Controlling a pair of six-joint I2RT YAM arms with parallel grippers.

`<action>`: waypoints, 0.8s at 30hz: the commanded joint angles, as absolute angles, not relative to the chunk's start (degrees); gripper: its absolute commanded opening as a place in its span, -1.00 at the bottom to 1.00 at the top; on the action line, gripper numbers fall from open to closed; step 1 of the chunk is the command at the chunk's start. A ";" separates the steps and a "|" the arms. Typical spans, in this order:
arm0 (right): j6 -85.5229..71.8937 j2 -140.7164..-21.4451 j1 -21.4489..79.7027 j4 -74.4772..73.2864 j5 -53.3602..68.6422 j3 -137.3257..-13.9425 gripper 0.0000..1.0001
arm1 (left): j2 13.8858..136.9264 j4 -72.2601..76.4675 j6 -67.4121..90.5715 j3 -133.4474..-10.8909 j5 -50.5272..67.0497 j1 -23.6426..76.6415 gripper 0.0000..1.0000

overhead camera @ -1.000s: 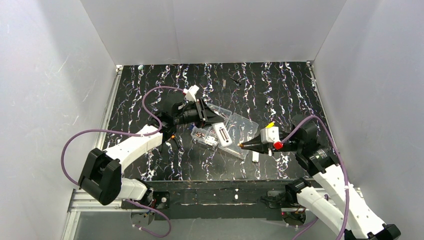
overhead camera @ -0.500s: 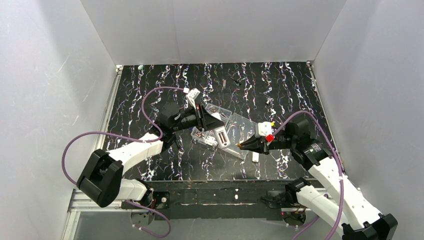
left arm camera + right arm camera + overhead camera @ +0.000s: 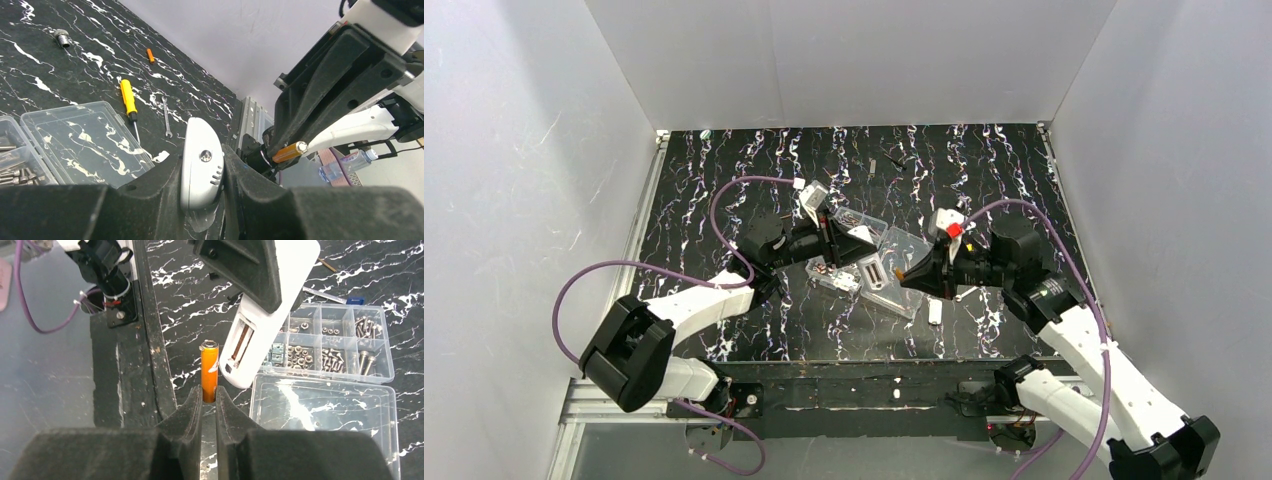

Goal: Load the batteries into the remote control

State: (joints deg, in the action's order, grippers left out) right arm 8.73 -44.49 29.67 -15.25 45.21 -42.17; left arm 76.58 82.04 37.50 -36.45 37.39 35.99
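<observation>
The left pincer (image 3: 852, 243) is clamped on the one remote control (image 3: 277, 315), its fingers pressing the two long edges. In the right wrist view the handset's long axis runs on a slant from the upper right of the frame down to the middle. Its open battery recess faces the left of the frame, with metal contacts showing inside. In the top view it hangs over the middle of the surface (image 3: 984, 170), above the clear box.

The right pincer (image 3: 209, 396) is closed on one battery (image 3: 209, 371). In the right wrist view it stands upright in the frame, metal cap at the top. It sits just left of the handset's lower end, with a narrow gap between them. In the left wrist view the same battery lies nearly level at centre right, its capped end to the right.

A small orange cylinder (image 3: 150, 55) lies on the surface at upper left, too small to tell whether it is a second battery. One yellow-handled screwdriver (image 3: 128, 97) and one wrench (image 3: 166, 116) lie side by side. One clear box (image 3: 330, 342) holds screws and nuts, its lid (image 3: 325, 415) folded open. One small white piece (image 3: 935, 313) lies just to the right of the lid.
</observation>
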 commanded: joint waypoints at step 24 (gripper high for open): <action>-0.59 -72.27 41.44 -62.24 18.41 -86.24 -0.97 | 78.33 88.31 59.64 -39.78 18.07 39.04 -1.00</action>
